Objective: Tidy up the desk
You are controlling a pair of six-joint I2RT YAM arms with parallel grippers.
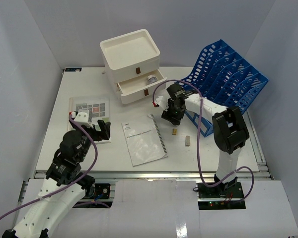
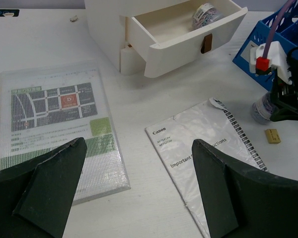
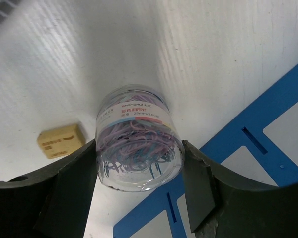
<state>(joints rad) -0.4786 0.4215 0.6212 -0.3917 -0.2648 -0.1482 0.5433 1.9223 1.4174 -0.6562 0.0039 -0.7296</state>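
Right hand (image 3: pixel 138 146) clamped on clip jar (image 3: pixel 134 119), left hand (image 2: pixel 138 144) spread apart, white desk (image 1: pixel 114 158), grey walls (image 1: pixel 39 39)

The top camera looks down over the whole desk (image 1: pixel 109 153). Both low wrist cameras show the jar (image 3: pixel 136 144).

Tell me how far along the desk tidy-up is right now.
Early. Done: one clear jar lies in the open drawer. In hand: the right arm's jaws press both sides of the paper-clip jar, resting on the desk. Remaining: the booklet, laminated sheet, tan eraser and small white block lie loose; the left arm's jaws hang open and empty near the sheet.
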